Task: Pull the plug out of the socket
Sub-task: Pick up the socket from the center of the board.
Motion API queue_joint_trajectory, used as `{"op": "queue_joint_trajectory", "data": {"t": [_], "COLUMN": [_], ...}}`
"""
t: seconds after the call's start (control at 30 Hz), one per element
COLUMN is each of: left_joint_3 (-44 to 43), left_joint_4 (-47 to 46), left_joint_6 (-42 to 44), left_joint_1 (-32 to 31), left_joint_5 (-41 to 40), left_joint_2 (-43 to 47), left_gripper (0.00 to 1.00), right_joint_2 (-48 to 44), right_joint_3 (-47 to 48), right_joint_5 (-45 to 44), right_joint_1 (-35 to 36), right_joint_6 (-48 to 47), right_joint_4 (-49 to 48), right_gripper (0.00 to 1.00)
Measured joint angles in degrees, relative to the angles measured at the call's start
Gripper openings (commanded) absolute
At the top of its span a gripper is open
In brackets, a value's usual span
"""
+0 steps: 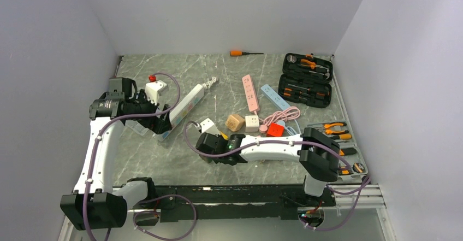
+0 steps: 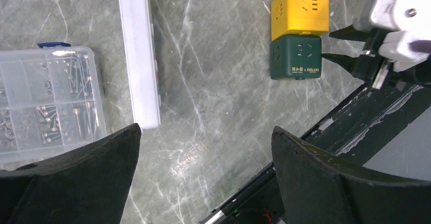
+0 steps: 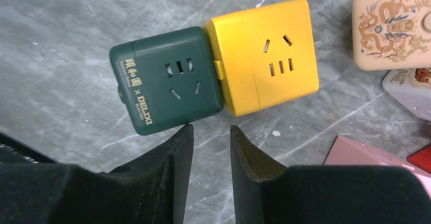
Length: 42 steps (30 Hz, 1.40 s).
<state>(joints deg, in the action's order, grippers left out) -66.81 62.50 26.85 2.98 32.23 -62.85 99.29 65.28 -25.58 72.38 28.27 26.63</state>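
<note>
The green cube (image 3: 167,84) sits pressed flush against the yellow cube (image 3: 269,56) on the marble table (image 3: 61,26). In the right wrist view we find no gap at the joint, so we judge the separation not yet begun. We cannot tell which cube carries the pins. The right gripper (image 3: 211,132) has narrow, empty jaws just short of the joint. One fingertip (image 3: 184,132) is at the green cube's near corner, touching it or just beside it.

In the left wrist view, the pair lies well apart from the left gripper (image 2: 206,148), whose jaws stand wide and hold nothing.

In the top view, the right gripper covers most of the pair, near the table's middle. We judge that the grip, the bracing and the pull itself all remain to be done.
</note>
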Motion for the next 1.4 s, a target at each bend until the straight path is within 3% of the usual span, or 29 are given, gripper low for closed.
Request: {"op": "queue_joint_trajectory", "data": {"t": [0.3, 0.5, 1.1, 1.4], "left_joint_3": [0.0, 0.0, 1.6, 1.6], "left_joint_4": [2.1, 3.0, 5.0, 4.5], "left_joint_6": [2.5, 3.9, 6.8, 6.8], "left_joint_1": [1.5, 2.0, 2.3, 2.3], "left_joint_5": [-0.1, 0.1, 2.6, 4.0], "left_joint_2": [0.2, 0.4, -1.3, -3.7], "left_gripper": [0.99, 0.99, 1.00, 0.99], "right_joint_2": [-3.8, -6.4, 5.3, 1.8], "right_joint_3": [8.3, 10.4, 9.8, -2.1], "right_joint_5": [0.2, 0.6, 6.8, 8.2], "right_joint_1": [-1.8, -8.5, -17.3, -16.9], "right_joint_6": [-2.9, -4.6, -6.4, -2.4], "right_joint_4": [4.7, 4.4, -3.1, -7.1], "right_gripper": [0.47, 0.51, 0.44, 0.39]}}
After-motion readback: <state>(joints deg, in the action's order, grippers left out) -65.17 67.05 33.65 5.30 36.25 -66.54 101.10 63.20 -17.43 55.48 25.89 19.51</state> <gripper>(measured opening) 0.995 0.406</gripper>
